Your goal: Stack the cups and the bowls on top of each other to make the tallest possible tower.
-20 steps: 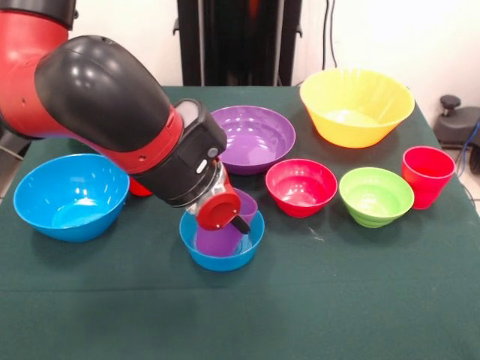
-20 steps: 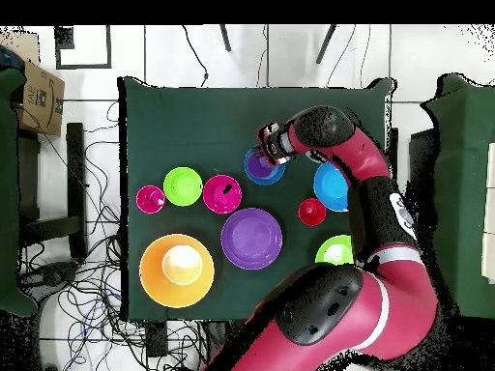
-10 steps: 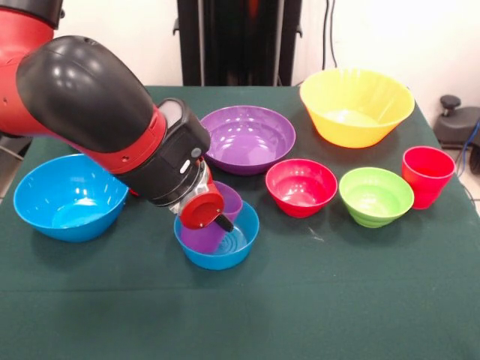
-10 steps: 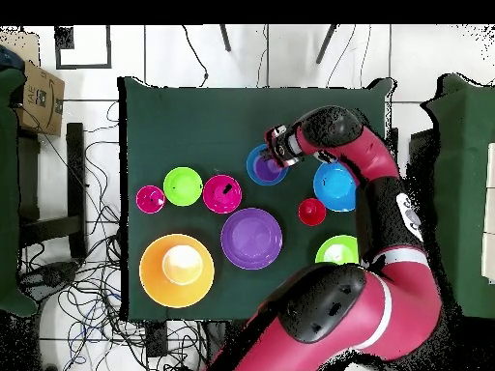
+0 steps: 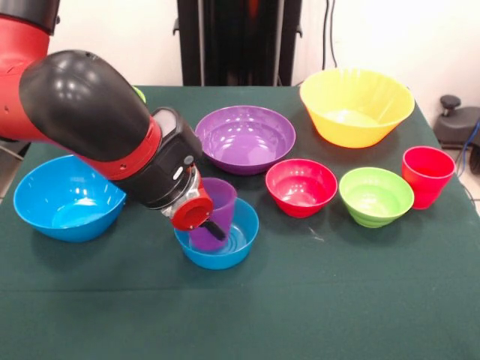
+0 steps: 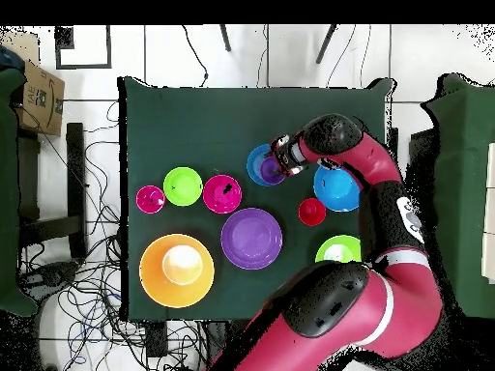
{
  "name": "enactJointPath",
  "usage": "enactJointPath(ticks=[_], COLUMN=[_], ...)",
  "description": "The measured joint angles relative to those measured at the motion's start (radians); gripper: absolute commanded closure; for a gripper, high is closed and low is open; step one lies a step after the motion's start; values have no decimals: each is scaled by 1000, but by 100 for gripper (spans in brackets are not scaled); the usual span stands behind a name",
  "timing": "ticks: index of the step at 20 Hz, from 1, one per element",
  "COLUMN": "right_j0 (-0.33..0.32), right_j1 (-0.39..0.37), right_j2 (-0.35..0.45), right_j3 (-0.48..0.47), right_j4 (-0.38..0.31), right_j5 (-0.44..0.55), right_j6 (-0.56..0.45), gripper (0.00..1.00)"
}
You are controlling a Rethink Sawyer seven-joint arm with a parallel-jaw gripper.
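on the green tabletop (image 5: 337, 300), your pincer (image 5: 206, 221) has opened to let go of the purple cup (image 5: 216, 214), tilted inside the small blue bowl (image 5: 229, 247). the cup's long axis leans slightly away from the arm; level it.

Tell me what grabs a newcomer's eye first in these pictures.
The big red and black arm fills the front view's left side, its hand at a purple cup standing in a small blue bowl. Next comes the large yellow bowl at the table's far right corner.
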Motion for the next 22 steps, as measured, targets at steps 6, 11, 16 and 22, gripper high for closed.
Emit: enactJointPath(ticks=[6, 11, 16, 22], right_j0=[-20, -24, -24, -24], right_j1=[5, 7, 7, 7], right_j2=[-16, -24, -26, -28], right_j3=[0, 0, 0, 2], right_j4=[-11, -11, -11, -11], right_j5=[-1, -1, -1, -1], right_j6=[0, 0, 0, 0], gripper=[0, 0, 0, 0])
